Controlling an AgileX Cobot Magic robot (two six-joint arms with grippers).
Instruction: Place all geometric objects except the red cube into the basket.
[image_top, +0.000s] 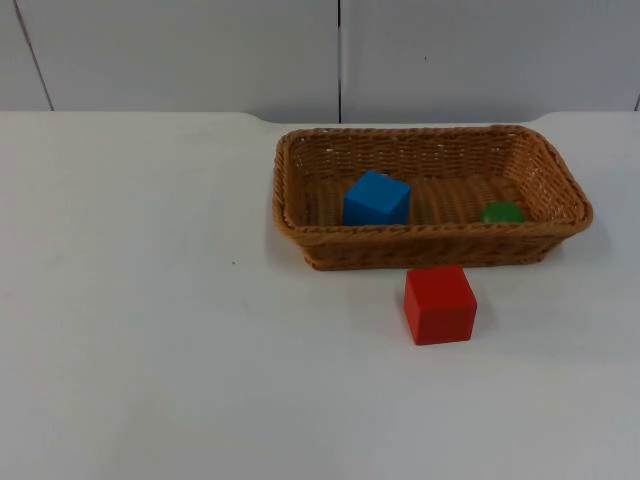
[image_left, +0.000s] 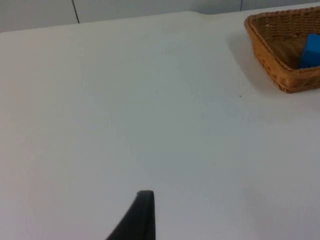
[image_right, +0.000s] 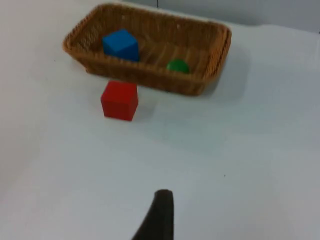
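A brown wicker basket (image_top: 432, 244) stands at the back right of the white table. Inside it a blue cube (image_top: 376, 199) rests left of centre and a small green piece (image_top: 502, 213) lies toward the right end. The red cube (image_top: 439, 304) sits on the table just in front of the basket, apart from its wall. The left wrist view takes in the basket's end (image_left: 280, 75) and the blue cube (image_left: 311, 51) from far off, with my left gripper (image_left: 142, 220) waiting over bare table. My right gripper (image_right: 160, 217) waits well back from the red cube (image_right: 119, 100) and basket (image_right: 150, 75).
The grey partition wall (image_top: 340, 55) closes the table behind the basket. White table top (image_top: 140, 330) stretches to the left of and in front of the basket.
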